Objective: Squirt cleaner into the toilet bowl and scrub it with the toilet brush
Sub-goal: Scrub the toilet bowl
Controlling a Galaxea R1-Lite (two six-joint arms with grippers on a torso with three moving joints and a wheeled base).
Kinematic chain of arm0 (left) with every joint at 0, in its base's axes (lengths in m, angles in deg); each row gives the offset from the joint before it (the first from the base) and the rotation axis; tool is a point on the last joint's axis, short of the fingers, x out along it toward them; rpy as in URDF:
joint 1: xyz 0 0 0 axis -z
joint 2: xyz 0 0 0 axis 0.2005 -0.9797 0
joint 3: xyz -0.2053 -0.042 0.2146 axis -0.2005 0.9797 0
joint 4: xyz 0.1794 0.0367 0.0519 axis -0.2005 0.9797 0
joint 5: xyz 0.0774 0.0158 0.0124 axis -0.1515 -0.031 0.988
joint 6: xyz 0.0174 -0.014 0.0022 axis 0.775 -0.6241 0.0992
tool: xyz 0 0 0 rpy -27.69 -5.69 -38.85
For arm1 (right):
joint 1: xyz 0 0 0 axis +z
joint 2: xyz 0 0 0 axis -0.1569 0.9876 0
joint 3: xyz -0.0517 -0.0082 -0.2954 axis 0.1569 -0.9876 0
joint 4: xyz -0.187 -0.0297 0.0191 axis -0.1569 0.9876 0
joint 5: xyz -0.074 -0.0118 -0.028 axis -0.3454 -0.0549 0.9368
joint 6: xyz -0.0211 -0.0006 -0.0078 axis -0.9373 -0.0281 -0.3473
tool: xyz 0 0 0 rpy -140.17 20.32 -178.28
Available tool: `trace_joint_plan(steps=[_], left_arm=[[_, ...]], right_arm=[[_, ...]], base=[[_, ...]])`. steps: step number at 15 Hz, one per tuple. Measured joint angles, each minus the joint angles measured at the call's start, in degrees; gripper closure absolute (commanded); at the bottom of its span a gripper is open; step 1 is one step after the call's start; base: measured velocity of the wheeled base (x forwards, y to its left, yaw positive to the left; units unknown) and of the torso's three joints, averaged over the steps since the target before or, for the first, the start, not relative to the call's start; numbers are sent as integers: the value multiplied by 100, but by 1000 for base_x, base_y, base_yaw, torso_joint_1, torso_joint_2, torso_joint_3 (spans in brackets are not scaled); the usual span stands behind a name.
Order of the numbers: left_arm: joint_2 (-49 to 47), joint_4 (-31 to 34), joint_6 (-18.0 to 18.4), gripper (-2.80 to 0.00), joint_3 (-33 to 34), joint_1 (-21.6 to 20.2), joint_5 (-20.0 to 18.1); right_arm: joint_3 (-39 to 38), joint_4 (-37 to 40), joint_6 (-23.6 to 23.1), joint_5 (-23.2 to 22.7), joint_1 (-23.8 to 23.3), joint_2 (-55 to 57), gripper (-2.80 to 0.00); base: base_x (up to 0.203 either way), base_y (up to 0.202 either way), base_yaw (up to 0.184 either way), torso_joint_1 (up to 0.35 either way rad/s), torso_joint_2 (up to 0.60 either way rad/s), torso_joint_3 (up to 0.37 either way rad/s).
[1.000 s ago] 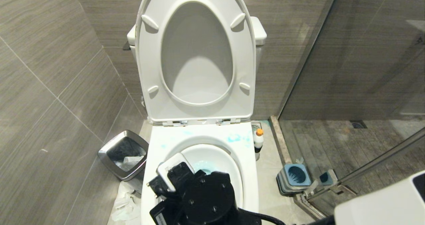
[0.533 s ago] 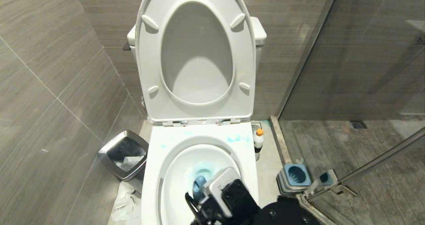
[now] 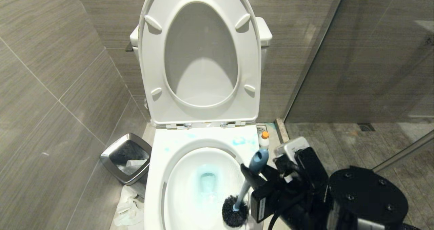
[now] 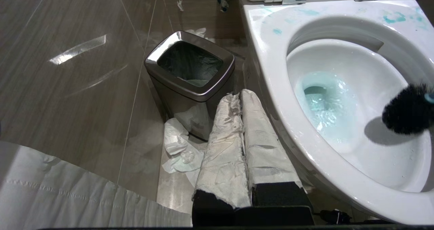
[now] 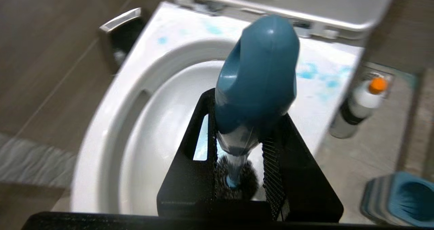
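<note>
The white toilet bowl [image 3: 159, 162] stands with seat and lid [image 3: 200, 53] raised; pale blue water [image 3: 207, 182] lies in it and blue smears [image 3: 239, 141] mark the back rim. My right gripper [image 3: 259, 177] is shut on the blue-grey toilet brush [image 3: 244, 186] just under its curved end. The black bristle head [image 3: 234, 214] hangs over the bowl's near right side, clear of the water. In the right wrist view the handle [image 5: 257, 77] fills the gap of that gripper [image 5: 245, 111]. The cleaner [image 3: 264, 140] stands on the floor by the bowl's right side. My left gripper [image 4: 240, 96] is shut and parked left of the bowl.
A square steel bin [image 3: 126, 157] stands left of the bowl, with crumpled paper [image 3: 127, 209] on the floor in front of it. The blue-and-grey brush base [image 5: 400, 199] sits on the floor to the right. A glass shower partition [image 3: 339, 70] closes off the right side.
My right arm has swung from the bowl's near left across to its right side. The brush has come up out of the water, and its head now hangs by the right rim.
</note>
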Motion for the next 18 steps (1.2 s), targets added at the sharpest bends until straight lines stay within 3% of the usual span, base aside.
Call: trace_joint_plan(steps=[6,18], left_arm=[[0,0,0,0,0,0,2],[1,0,4,0,0,2,4]], right_arm=[[513,-20,26,-27,-860,267,0],[3298,-26,-156,-16,-864,2625,0]], base=[[0,0,0,0,0,0],[0,0,0,0,0,0]])
